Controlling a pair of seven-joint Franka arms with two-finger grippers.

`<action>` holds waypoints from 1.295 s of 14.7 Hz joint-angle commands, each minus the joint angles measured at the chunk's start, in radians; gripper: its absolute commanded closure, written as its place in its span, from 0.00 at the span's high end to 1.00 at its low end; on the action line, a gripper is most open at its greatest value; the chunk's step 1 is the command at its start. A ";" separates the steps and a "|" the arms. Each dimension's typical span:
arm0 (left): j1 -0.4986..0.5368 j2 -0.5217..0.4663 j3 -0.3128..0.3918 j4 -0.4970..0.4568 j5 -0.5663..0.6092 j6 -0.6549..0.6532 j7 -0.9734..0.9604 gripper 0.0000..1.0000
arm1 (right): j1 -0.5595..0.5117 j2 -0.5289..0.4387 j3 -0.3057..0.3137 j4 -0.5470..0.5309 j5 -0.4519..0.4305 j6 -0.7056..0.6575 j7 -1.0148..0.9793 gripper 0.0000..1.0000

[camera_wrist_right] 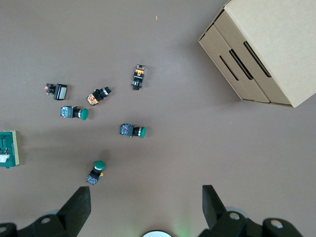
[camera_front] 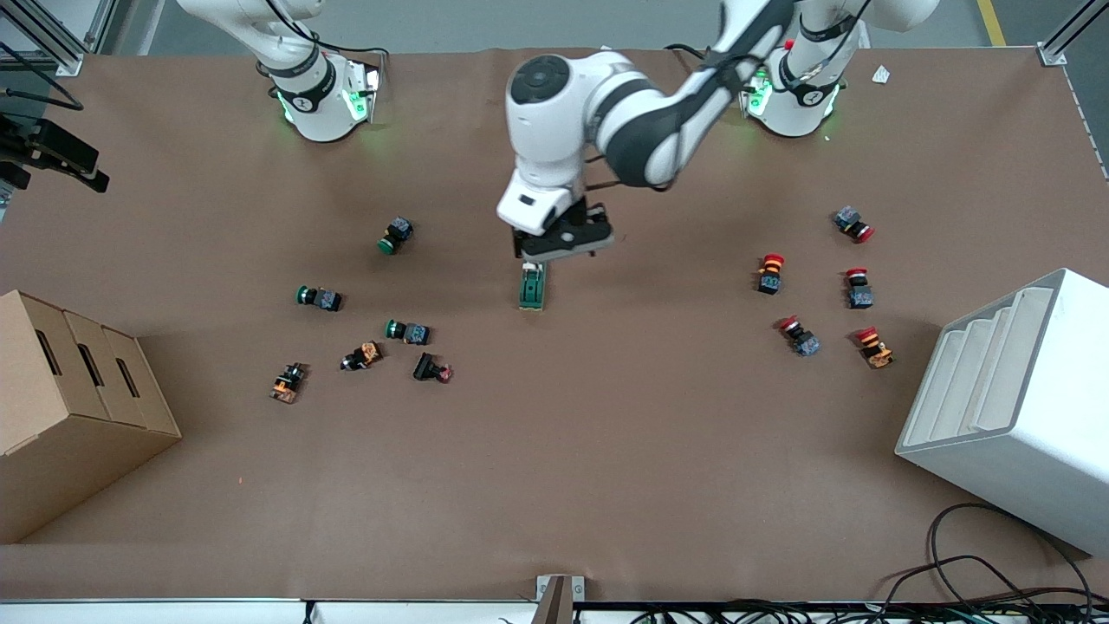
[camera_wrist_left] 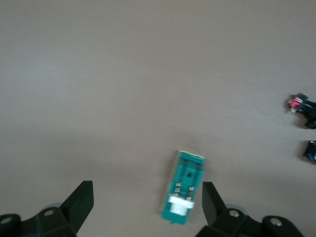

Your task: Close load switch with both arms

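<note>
The load switch point(camera_front: 532, 287), a dark green block with a white lever piece, lies on the brown table near its middle. My left gripper point(camera_front: 548, 257) hangs well above its end toward the robots' bases. In the left wrist view the left gripper point(camera_wrist_left: 146, 203) is open and empty. The switch point(camera_wrist_left: 183, 193) shows beside one of its fingers point(camera_wrist_left: 211, 198), with nothing touching it. My right gripper point(camera_wrist_right: 146, 203) is open and empty, high over the table by the right arm's base point(camera_front: 321, 100). It is at the left edge of the front view. The switch shows at the edge of the right wrist view point(camera_wrist_right: 9, 148).
Green-capped push buttons point(camera_front: 319, 297) and other small parts lie toward the right arm's end. Red-capped push buttons point(camera_front: 770, 272) lie toward the left arm's end. A cardboard box point(camera_front: 69, 407) and a white stepped rack point(camera_front: 1014, 407) stand at the table's two ends.
</note>
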 commanded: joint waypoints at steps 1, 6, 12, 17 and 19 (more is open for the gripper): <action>-0.068 0.072 0.005 0.001 0.161 0.054 -0.140 0.97 | 0.006 -0.015 0.014 -0.011 -0.003 0.003 0.007 1.00; -0.187 0.170 0.005 -0.044 0.500 0.069 -0.428 0.98 | -0.002 -0.004 0.008 -0.003 -0.006 0.006 0.009 1.00; -0.260 0.230 0.005 -0.165 0.966 0.063 -0.865 0.98 | -0.010 0.080 0.006 0.021 0.011 0.006 0.010 1.00; -0.288 0.279 0.009 -0.171 1.129 0.005 -0.953 0.98 | 0.006 0.111 0.012 0.021 -0.004 0.000 0.047 1.00; -0.294 0.299 0.009 -0.171 1.189 -0.010 -0.996 0.98 | 0.076 0.111 0.021 0.000 -0.003 0.000 0.292 1.00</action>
